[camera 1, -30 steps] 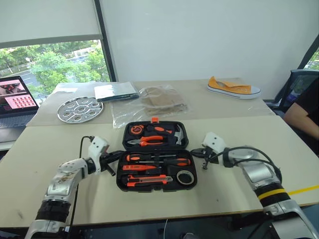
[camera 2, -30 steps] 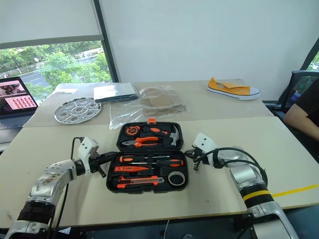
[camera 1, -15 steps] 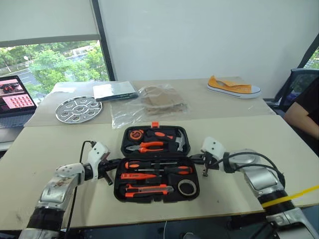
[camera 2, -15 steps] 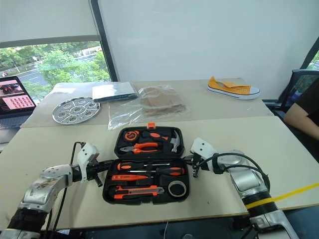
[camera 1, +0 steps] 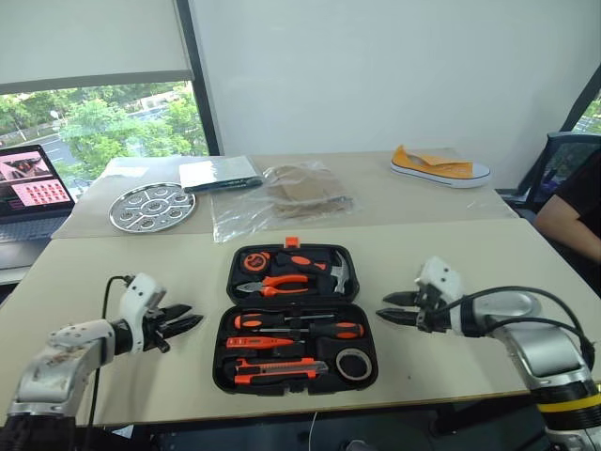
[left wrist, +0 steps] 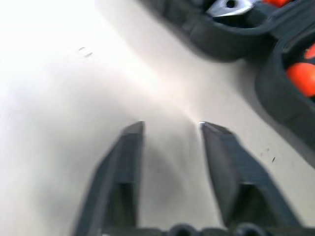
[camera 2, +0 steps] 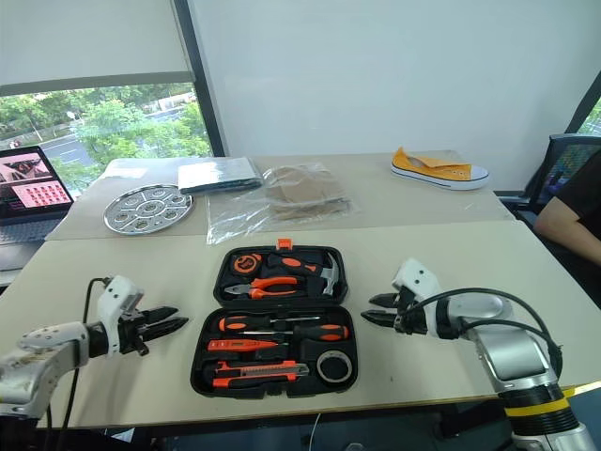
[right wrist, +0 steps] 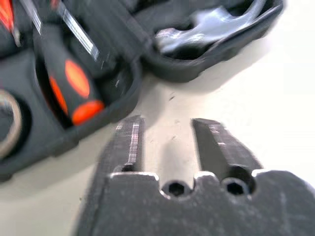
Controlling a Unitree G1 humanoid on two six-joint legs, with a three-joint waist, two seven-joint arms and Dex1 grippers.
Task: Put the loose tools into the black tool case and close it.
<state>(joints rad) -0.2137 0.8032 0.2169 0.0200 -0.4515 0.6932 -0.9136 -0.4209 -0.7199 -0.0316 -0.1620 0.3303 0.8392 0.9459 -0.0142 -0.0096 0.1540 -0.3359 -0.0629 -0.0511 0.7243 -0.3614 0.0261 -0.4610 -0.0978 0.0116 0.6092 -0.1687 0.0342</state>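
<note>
While the case (camera 1: 296,318) lies open mid-table with tools (camera 1: 293,331) seated, the left gripper (camera 1: 182,321) and right gripper (camera 1: 392,307) flank it, both parted and empty; a proud-sitting tool could jam the lid when closing.

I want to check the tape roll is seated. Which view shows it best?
The left eye view: the tape roll lies whole in the tool case's near right corner. The right eye view shows the same. The right wrist view catches one blurred edge.
</note>
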